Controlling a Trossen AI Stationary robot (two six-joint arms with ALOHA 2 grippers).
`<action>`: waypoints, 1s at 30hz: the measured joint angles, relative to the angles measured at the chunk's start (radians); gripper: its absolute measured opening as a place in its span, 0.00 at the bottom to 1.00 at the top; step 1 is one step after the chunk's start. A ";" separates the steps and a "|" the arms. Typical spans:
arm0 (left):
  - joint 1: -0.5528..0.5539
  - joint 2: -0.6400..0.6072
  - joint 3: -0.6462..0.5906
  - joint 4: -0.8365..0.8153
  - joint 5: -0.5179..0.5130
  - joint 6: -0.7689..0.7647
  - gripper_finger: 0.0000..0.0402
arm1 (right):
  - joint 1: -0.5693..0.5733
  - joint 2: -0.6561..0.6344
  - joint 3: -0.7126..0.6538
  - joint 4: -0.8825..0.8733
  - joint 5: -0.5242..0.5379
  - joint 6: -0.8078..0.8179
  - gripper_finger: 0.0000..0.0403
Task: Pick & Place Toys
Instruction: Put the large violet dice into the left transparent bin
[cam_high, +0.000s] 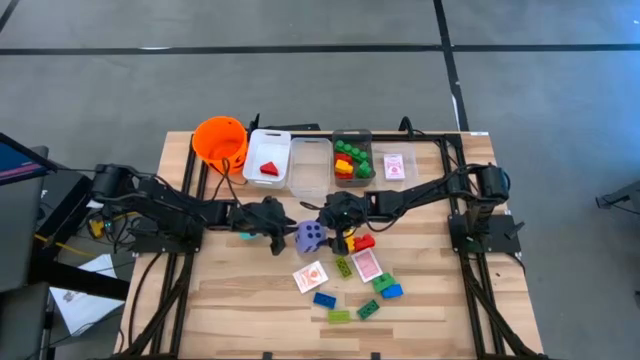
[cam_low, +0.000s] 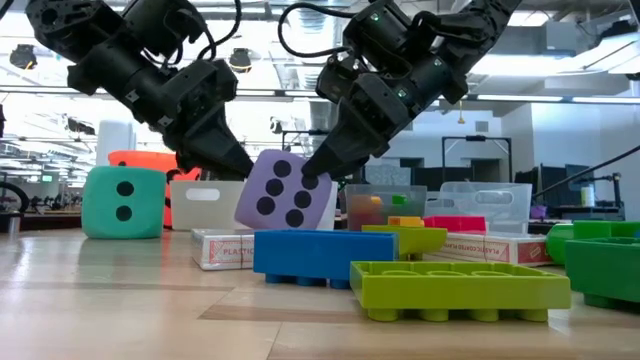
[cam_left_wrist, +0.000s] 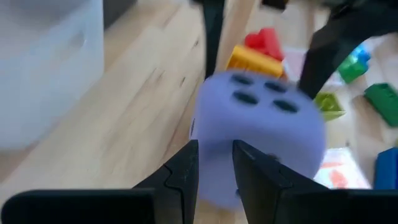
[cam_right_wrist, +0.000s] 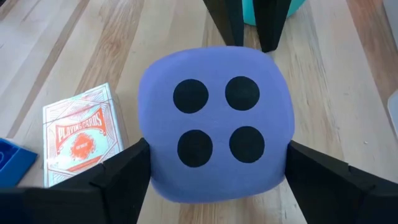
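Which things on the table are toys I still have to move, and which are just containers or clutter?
Toys for the job:
- purple die, between the right gripper's fingers
- teal die
- loose bricks
- playing cards
- red wedge, already binned

Not to be moved:
- orange bucket
- clear bins
- left gripper beside the purple die

You've got the orange bucket (cam_high: 219, 141) sitting at the back-left corner of the wooden counter (cam_high: 240, 290). Just beside it a white bin (cam_high: 267, 157), then a clear bin (cam_high: 309, 166), then two more clear bins (cam_high: 352, 140) in the same row. Grey floor (cam_high: 300, 80) beyond.
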 joint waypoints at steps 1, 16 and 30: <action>0.000 -0.013 0.000 0.012 0.000 0.019 0.23 | -0.003 -0.004 0.000 -0.004 0.001 0.000 0.81; -0.003 -0.439 0.001 -0.125 -0.126 0.089 0.23 | -0.007 -0.056 0.000 0.000 0.122 0.016 0.81; -0.002 -0.594 0.000 -0.193 -0.130 0.237 0.23 | -0.149 -0.154 0.247 -0.126 0.434 0.005 0.81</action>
